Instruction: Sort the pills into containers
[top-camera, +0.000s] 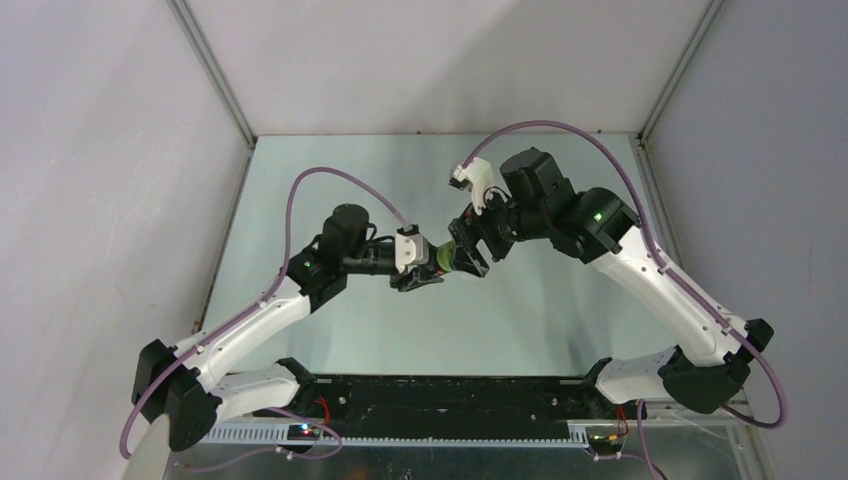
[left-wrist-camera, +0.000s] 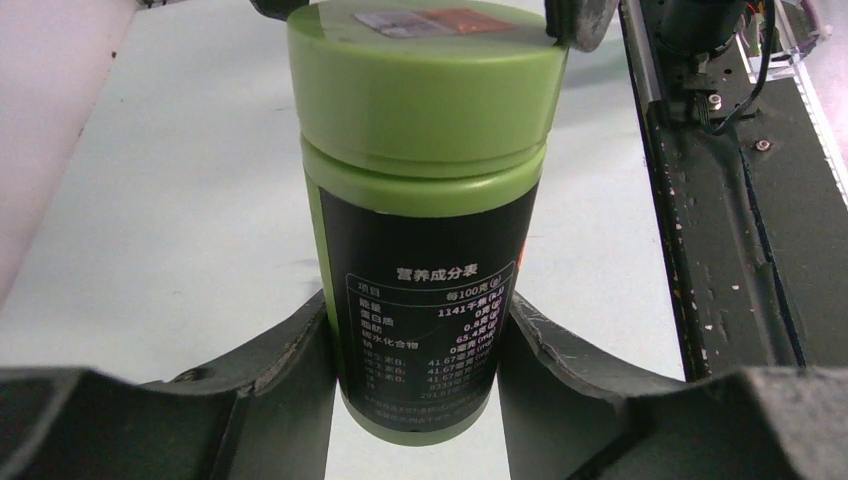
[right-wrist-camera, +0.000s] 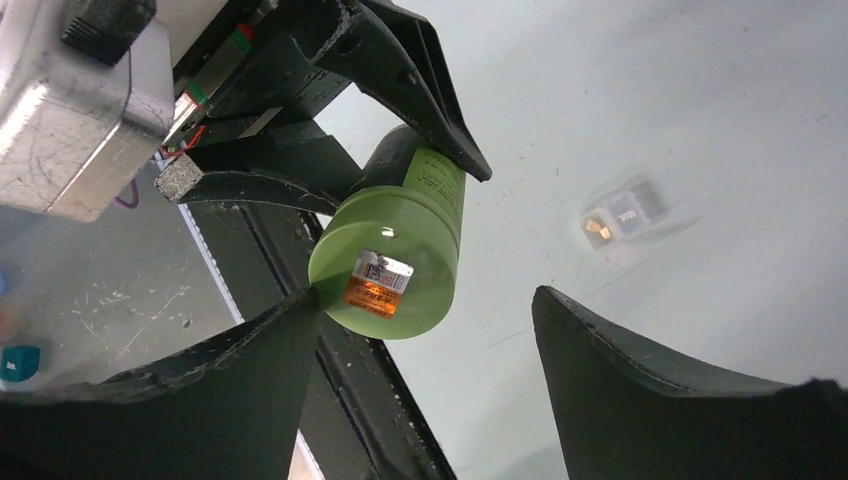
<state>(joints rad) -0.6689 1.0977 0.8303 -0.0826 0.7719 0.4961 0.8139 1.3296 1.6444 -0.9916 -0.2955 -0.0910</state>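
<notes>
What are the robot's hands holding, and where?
The left hand grips the green bottle by its lower body; the right hand stands open by the cap.

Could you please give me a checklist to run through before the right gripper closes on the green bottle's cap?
1. Left gripper shut on the green bottle at its body: ok.
2. Cap seated on the bottle: ok.
3. Right gripper open, straddling the cap: ok.
4. Jaws gripping the cap: not ok; a gap shows on one side.
5. Clear container lying on the table, apart from both grippers: ok.
6. Pills inside the bottle: cannot tell.
</notes>
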